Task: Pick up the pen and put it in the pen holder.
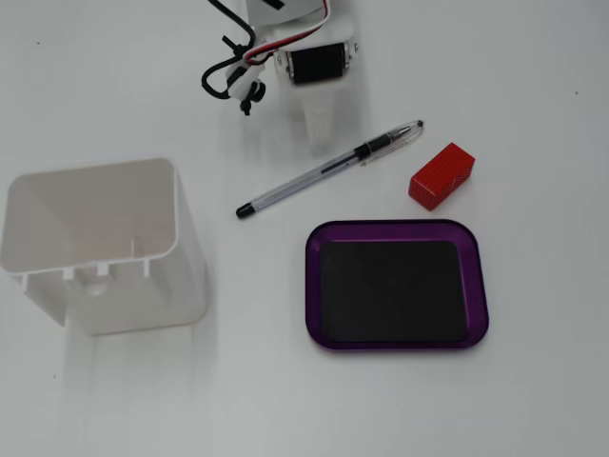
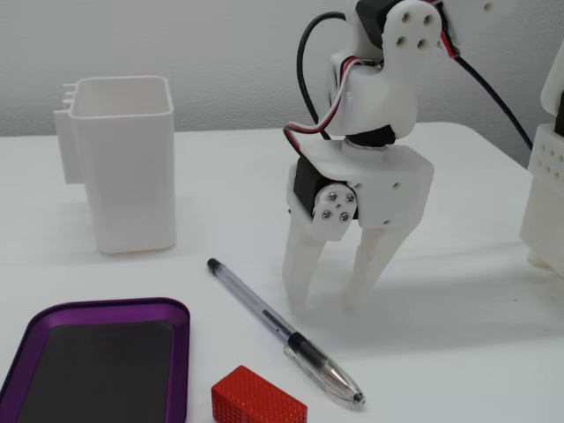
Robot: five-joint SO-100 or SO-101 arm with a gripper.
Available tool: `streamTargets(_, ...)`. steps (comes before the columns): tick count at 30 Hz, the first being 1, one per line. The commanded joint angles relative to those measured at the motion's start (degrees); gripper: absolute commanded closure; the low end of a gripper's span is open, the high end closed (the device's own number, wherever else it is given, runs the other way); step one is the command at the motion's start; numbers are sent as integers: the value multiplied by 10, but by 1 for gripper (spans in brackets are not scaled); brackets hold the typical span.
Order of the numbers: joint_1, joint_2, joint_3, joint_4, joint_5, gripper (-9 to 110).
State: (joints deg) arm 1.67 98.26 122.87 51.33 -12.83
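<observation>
A slim ballpoint pen with a clear plastic barrel, black end cap and black rubber grip (image 1: 328, 168) (image 2: 284, 330) lies flat on the white counter (image 1: 533, 86) (image 2: 220, 176). In the top-down fixed view it runs diagonally through the upper centre of the frame, clear tip toward the upper right. The white two-finger hand (image 2: 328, 301) points down with its fingers spread apart, tips close beside the pen and holding nothing. A tall white plastic pen holder (image 1: 105, 246) (image 2: 119, 163) stands upright at the left of that view. A small red ribbed block (image 1: 442, 175) (image 2: 257, 401) sits near the pen's tip, just above a purple-rimmed tray with a black inset (image 1: 397, 286) (image 2: 97, 357).
</observation>
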Motion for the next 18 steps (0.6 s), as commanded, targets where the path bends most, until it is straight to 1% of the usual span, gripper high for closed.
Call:
streamTargets(1,-3,-10,-16,-1,4,87)
streamTargets(3,-4,-7,-33,11,4,87)
streamTargets(7,-4,18,-99,98,6,87)
streamTargets(9,-22,43,-125,127,7,87)
streamTargets(14,-66,83,-157,142,36,87)
streamTargets(18,-97,56,-156,127,41,87)
